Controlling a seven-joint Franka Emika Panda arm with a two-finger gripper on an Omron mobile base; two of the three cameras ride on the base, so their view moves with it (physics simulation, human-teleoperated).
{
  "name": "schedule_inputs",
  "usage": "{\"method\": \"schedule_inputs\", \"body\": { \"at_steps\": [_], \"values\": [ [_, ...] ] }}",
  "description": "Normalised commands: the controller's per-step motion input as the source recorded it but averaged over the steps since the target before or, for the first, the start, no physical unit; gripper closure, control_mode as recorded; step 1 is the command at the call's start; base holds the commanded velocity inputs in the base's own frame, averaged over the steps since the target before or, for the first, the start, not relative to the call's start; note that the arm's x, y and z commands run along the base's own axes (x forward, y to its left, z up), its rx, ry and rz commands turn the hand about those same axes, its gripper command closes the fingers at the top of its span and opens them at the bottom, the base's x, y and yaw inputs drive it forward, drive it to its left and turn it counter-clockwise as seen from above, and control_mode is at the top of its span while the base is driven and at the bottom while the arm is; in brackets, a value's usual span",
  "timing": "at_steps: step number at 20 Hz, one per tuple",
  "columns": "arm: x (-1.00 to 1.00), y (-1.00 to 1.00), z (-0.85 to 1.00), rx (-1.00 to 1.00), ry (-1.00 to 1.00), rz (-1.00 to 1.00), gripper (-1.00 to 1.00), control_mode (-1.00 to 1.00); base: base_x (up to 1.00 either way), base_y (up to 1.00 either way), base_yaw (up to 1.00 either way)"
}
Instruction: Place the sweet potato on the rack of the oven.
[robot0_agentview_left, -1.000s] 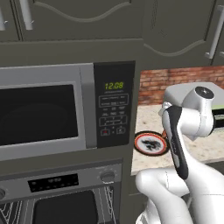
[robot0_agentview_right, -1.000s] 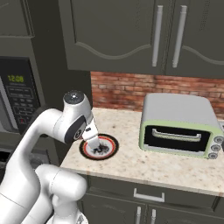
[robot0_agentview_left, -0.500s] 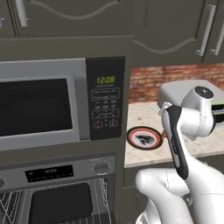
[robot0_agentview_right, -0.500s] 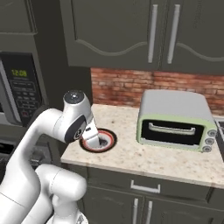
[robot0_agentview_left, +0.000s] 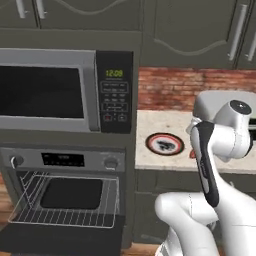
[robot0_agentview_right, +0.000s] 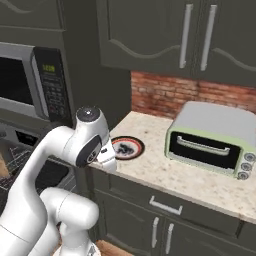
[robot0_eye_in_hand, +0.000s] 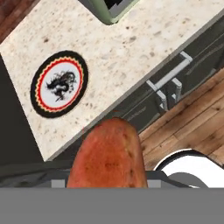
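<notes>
Filling the near part of the hand view, the sweet potato (robot0_eye_in_hand: 108, 155) sits clamped in the gripper (robot0_eye_in_hand: 107, 183), above the counter (robot0_eye_in_hand: 131, 65) edge beside the plate (robot0_eye_in_hand: 59, 84).

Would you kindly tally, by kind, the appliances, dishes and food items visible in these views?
Appliances: 3, the oven, the microwave, the toaster oven
Dishes: 1, the plate
Food: 1, the sweet potato, close against the hand camera
Total: 5

The oven (robot0_agentview_left: 65, 160) door hangs open — rack (robot0_agentview_left: 67, 199) pulled out, top unobstructed.
</notes>
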Motion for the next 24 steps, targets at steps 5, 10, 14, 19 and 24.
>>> {"method": "schedule_inputs", "body": {
  "at_steps": [5,10,14,19,24],
  "values": [
    [0.00,0.00,0.00,0.00,0.00,0.00,1.00,1.00,-0.36,-0.11,0.58],
    [0.00,0.00,0.00,0.00,0.00,0.00,1.00,1.00,-0.17,0.04,0.62],
    [0.00,0.00,0.00,0.00,0.00,0.00,1.00,1.00,-0.01,0.23,0.66],
    [0.00,0.00,0.00,0.00,0.00,0.00,1.00,1.00,0.02,0.27,0.35],
    [0.00,0.00,0.00,0.00,0.00,0.00,1.00,1.00,0.17,0.79,0.00]
  ]
}}
